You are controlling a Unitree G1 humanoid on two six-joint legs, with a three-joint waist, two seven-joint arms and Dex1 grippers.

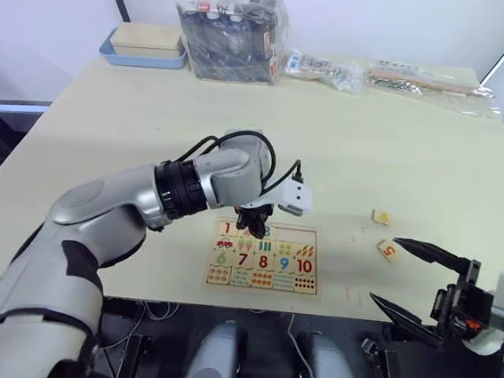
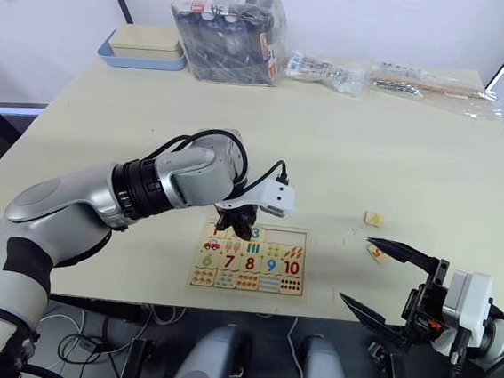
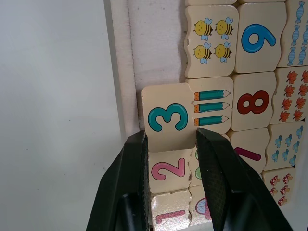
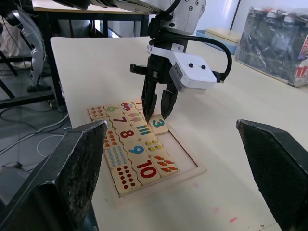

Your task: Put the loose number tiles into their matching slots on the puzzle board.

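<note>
The puzzle board (image 1: 300,236) lies near the table's front edge, with printed squares 6 to 10 along its near rows. My left gripper (image 1: 253,220) hangs over the board's far row, shut on the tile with a teal 3 (image 3: 166,120), which sits slightly raised beside the pencils square. Tiles 2 (image 3: 168,168) and 1 (image 3: 169,214) lie in their slots next to it. Two loose number tiles rest on the table right of the board: the 5 (image 1: 388,250) and one with a yellow digit (image 1: 381,218). My right gripper (image 1: 384,270) stands wide open at the front right, just beside the 5.
At the table's far edge sit a blue tray with a beige box (image 1: 145,46), a clear bag of dark items (image 1: 234,31) and several plastic packets (image 1: 335,72). The board lies close to the table's front edge.
</note>
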